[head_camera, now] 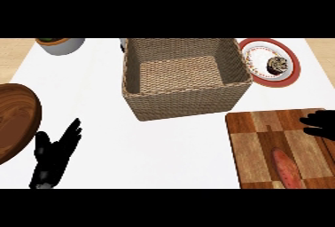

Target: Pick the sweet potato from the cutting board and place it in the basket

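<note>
A reddish-orange sweet potato (286,168) lies on the wooden cutting board (255,146) at the lower right. My right hand (321,123) shows at the right edge over the board's far right part, above the sweet potato and apart from it, its fingers pointing left and holding nothing. The woven basket (183,99) stands at the top centre with nothing visible inside. At the lower left my left hand (53,153) rests open on the white counter, fingers up.
A red-rimmed plate (291,73) with a brown pastry on it sits right of the basket. A dark wooden round board (16,117) lies at the left edge. A grey pot (62,44) stands at the top left.
</note>
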{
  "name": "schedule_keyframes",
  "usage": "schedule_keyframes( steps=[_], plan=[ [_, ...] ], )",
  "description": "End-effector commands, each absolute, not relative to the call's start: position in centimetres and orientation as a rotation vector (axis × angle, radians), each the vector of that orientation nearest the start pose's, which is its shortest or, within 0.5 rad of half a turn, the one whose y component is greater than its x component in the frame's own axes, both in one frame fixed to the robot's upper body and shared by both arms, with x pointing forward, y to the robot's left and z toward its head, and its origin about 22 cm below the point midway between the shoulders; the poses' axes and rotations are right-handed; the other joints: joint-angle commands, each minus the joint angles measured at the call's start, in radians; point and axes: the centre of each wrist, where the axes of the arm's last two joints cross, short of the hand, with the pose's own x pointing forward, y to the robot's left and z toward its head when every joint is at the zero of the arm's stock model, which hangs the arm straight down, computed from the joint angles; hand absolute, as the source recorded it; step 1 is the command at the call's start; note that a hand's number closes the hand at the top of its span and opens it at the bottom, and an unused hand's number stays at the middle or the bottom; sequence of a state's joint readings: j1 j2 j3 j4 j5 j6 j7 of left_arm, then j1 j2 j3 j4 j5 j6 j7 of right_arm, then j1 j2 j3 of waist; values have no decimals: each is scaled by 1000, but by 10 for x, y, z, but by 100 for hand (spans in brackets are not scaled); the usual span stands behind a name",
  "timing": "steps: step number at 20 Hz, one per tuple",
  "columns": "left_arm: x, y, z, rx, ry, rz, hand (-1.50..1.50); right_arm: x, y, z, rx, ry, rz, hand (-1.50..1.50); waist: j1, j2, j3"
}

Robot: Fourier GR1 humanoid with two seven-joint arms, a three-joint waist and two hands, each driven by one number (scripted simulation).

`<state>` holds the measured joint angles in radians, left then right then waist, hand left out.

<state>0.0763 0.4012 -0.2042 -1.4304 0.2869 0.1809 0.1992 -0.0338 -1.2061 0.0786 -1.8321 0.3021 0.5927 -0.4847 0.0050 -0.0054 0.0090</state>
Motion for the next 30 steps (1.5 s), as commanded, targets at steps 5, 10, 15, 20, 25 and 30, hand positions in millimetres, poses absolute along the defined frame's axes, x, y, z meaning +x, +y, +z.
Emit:
schedule_keyframes(
  steps=[5, 10, 15, 20, 25, 30],
  plan=[
    [198, 293, -41, 169, -1019, -50, 0, 230, -365, 150, -200, -1294, 1865, -150, -4, 5, -8],
    [183, 306, -55, 149, -1011, -32, 0, 238, -356, 148, -164, -1310, 1862, -150, 2, 5, -9],
    [204, 290, -53, 142, -1003, -34, 0, 239, -359, 122, -216, -1307, 1875, -150, -4, 6, -9],
    [185, 302, -59, 147, -1016, -26, 0, 239, -367, 113, -194, -1300, 1859, -150, -2, 5, -9],
    [196, 297, -48, 150, -1014, -24, 0, 236, -333, 76, -175, -1319, 1866, -150, 2, 6, -9],
    [203, 300, -50, 162, -1016, -25, 0, 239, -362, 73, -217, -1228, 1922, -150, -1, 7, -8]
  ],
)
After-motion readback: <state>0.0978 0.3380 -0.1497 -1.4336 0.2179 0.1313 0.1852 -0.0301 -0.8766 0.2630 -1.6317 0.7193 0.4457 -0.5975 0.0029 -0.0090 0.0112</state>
